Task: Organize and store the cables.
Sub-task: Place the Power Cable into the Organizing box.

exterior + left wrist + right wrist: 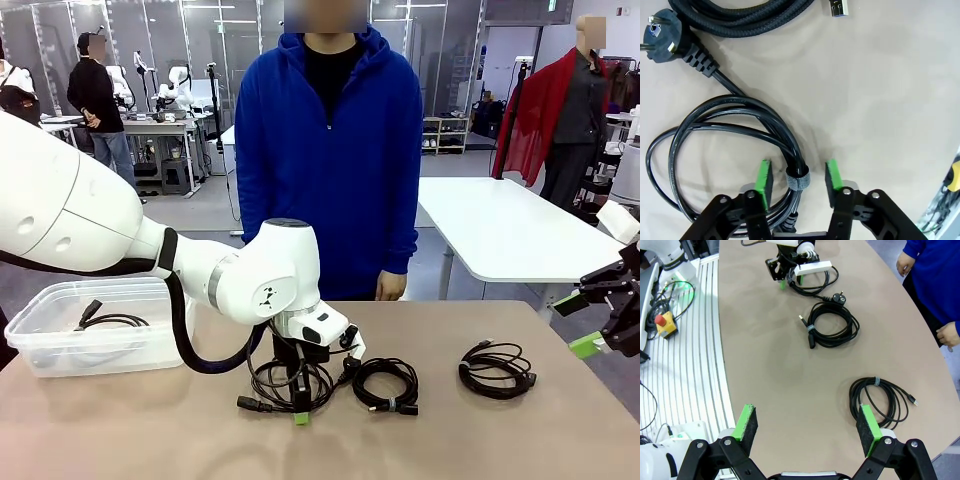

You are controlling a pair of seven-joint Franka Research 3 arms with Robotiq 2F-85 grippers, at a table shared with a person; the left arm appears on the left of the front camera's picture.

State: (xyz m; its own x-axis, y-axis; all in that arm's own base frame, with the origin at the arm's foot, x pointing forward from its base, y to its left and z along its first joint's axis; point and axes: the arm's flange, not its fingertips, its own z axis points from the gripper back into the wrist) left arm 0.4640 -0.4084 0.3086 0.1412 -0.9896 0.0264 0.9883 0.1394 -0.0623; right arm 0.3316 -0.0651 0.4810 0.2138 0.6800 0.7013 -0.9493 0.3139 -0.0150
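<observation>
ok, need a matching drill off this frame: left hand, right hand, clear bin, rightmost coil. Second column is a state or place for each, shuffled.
1. left hand
2. right hand
3. clear bin
4. rightmost coil

A. one cable inside
B. wide open, gripping nothing
C. lying free on the table, untouched
D. down at the table, pads either side of a coil at its strap, not touching it

Pairs: 1-D, 2-B, 3-A, 4-C
</observation>
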